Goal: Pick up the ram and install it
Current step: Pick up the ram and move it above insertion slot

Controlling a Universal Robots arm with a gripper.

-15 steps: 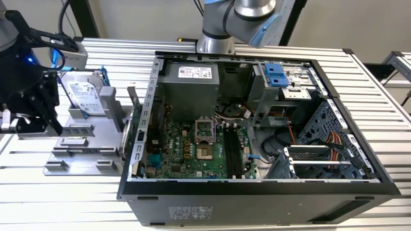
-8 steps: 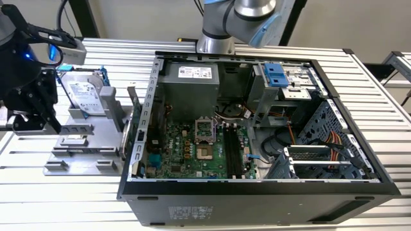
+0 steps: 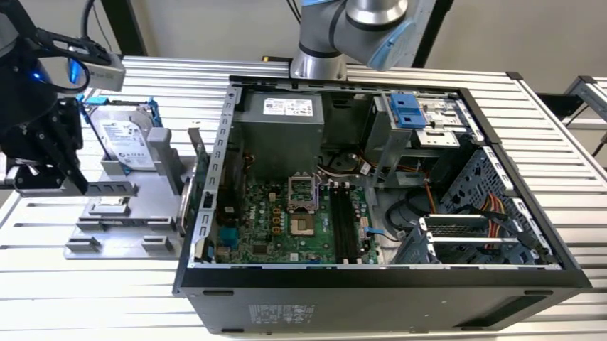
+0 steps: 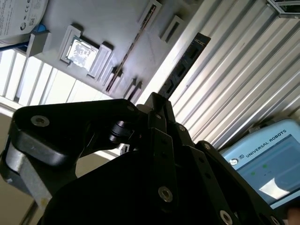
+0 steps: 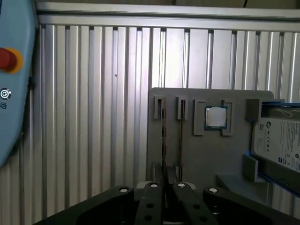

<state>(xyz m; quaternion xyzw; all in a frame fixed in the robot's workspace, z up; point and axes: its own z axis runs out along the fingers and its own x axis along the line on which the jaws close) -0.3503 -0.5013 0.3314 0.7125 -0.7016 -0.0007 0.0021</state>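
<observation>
Where the black gripper (image 4: 157, 99) sits nearest in the second wrist view, its jaws are pinched together on the ram (image 4: 183, 64), a dark stick jutting out over the ribbed tabletop (image 4: 234, 70). Beyond lies a grey holder (image 4: 93, 18) carrying a silver CPU chip (image 4: 82, 50).

An open computer case (image 3: 379, 288) is laid on a slatted table (image 3: 85, 298), its green motherboard (image 3: 275, 227) exposed. Just beside it, at the exterior view's left, a grey holder (image 3: 119, 245) is set. A hard drive (image 3: 124, 138) in a blue frame is stood in it, and a silver CPU (image 5: 215, 116) is seated in a recess. A blue pendant (image 5: 14, 93) with a red button (image 5: 6, 59) is seen.
</observation>
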